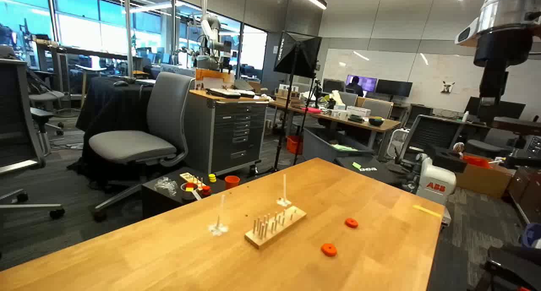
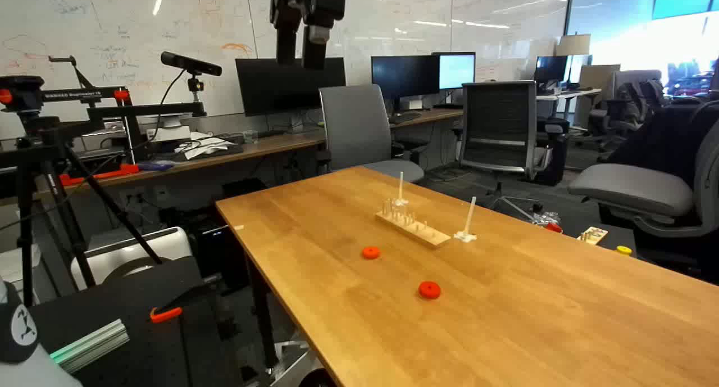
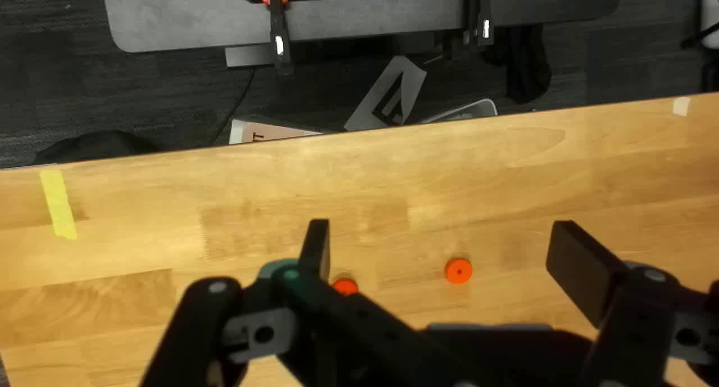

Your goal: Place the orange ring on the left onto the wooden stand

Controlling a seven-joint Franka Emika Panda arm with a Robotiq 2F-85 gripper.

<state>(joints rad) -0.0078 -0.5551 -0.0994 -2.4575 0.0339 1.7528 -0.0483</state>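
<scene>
End effector (image 3: 442,244) was spread wide apart in wrist view, well above the counter (image 2: 505,303). Orange ring (image 1: 329,249), on the left in both exterior views, lay flat on counter near wooden stand (image 1: 277,227), apart from twin ring (image 1: 351,223).

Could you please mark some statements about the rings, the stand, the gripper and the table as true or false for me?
1. Two orange rings lie on the table, neither of them on the wooden stand. True.
2. The gripper hangs above the table. True.
3. The gripper is shut on a ring. False: the wrist view shows it open, holding nothing.
4. The two orange rings touch each other. False: bare tabletop lies between them.
5. A yellow strip lies on the table. True.
6. Only one lone peg stands apart from the wooden stand. False: two lone pegs do.
</scene>
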